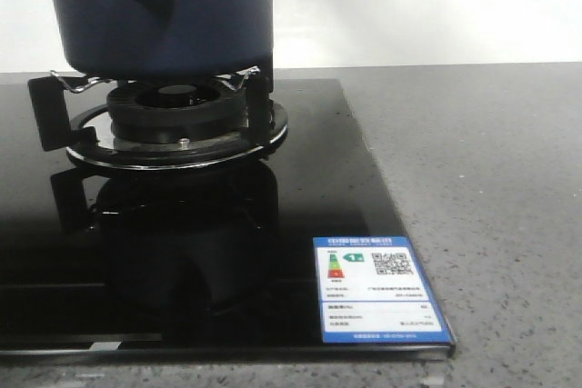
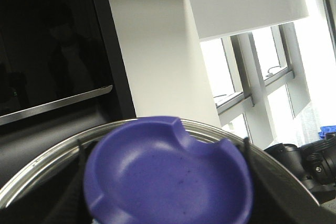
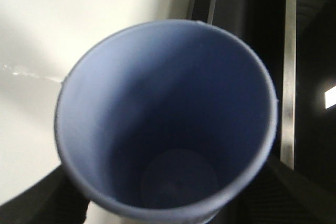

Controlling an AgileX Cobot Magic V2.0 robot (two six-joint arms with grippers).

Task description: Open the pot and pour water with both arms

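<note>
The pot [image 1: 164, 11] sits on the burner [image 1: 177, 120]. My left claw [image 2: 168, 203] is clamped on the lid [image 2: 168, 174], held aside to expose it; my right claw [image 3: 168, 213] holds the cup [image 3: 168, 119] mouth-up (empty inside), ready for pouring.

The pot [image 1: 173, 11] is dark navy, matte and straight-sided. It stands upright on the burner, its holed handle stub facing the camera.

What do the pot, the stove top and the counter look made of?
The pot: matte navy, probably coated metal, no glare. The stove top: glossy black glass, since it mirrors the burner. The counter: grey speckled stone or composite.
</note>
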